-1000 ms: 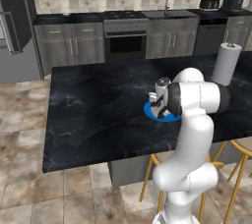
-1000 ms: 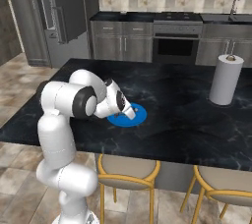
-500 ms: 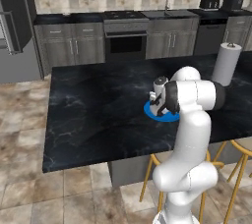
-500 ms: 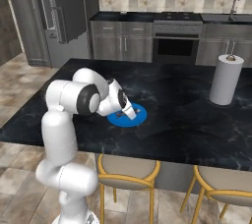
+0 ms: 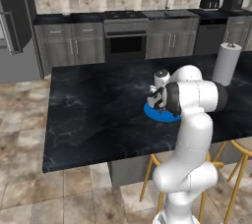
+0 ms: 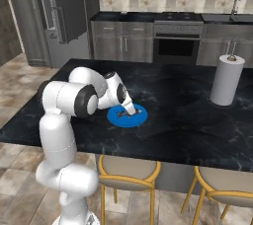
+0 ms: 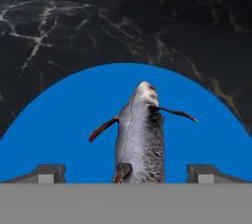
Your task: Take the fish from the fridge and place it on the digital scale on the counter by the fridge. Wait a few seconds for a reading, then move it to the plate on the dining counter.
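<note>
A grey fish (image 7: pixel 140 134) with dark fins lies on the bright blue plate (image 7: pixel 64 115), its head pointing away from the hand. My gripper (image 7: pixel 127 173) is open, and its fingertips (image 7: pixel 47 171) stand wide on either side of the fish's body without touching it. From the base views, the gripper (image 5: pixel 155 99) hangs low over the plate (image 5: pixel 162 115) on the dining counter (image 5: pixel 98 105). The fish (image 6: pixel 133 113) shows as a small dark shape on the plate (image 6: pixel 123 119), just beyond the gripper (image 6: pixel 129 109). The fridge (image 6: pixel 59 17) stands at the far left.
A paper towel roll (image 5: pixel 227 63) stands upright on the island's far right, also visible as the paper towel roll (image 6: pixel 226 80). Wooden stools (image 6: pixel 128 169) line the island's near side. Cabinets and an oven (image 5: pixel 125 43) run along the back wall.
The jaws have spread wide and let go of the fish, which now rests on the plate. The arm has hardly moved.
</note>
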Robot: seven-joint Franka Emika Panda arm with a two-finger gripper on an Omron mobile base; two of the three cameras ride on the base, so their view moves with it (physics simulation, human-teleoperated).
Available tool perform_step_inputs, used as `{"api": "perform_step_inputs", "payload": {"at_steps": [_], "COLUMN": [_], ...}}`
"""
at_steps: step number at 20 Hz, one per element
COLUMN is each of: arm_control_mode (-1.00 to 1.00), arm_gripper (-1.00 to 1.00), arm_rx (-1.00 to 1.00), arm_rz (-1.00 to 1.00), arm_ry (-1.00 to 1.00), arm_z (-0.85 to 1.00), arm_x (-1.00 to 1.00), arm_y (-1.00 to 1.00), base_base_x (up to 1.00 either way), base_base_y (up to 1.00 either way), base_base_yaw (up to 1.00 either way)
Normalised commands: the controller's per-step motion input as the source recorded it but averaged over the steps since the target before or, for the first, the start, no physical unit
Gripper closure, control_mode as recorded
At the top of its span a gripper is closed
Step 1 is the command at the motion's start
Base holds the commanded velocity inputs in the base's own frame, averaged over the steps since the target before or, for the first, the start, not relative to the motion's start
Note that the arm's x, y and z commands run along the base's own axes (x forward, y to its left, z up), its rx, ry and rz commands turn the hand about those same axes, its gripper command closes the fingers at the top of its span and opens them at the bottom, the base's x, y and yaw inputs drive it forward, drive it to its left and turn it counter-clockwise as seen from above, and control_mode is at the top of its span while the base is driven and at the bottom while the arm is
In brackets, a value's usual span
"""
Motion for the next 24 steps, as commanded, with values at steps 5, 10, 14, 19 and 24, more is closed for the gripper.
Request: {"api": "perform_step_inputs", "payload": {"at_steps": [5,10,14,19,24], "arm_control_mode": [-1.00,-1.00,-1.00,-1.00,-1.00], "arm_gripper": [-1.00,-1.00,-1.00,-1.00,-1.00], "arm_rx": [0.12,0.15,0.10,0.04,0.00], "arm_rz": [0.00,0.00,0.00,0.00,0.00], "arm_ry": [-0.01,0.00,0.00,0.00,0.00], "arm_z": [0.87,0.97,0.60,0.27,0.12], "arm_x": [-0.40,-0.94,-1.00,-1.00,-1.00], "arm_y": [0.00,0.22,0.50,0.68,0.80], "base_base_x": [0.00,0.00,0.00,0.00,0.00], "base_base_y": [0.00,0.00,0.00,0.00,0.00], "base_base_yaw": [0.00,0.00,0.00,0.00,0.00]}}
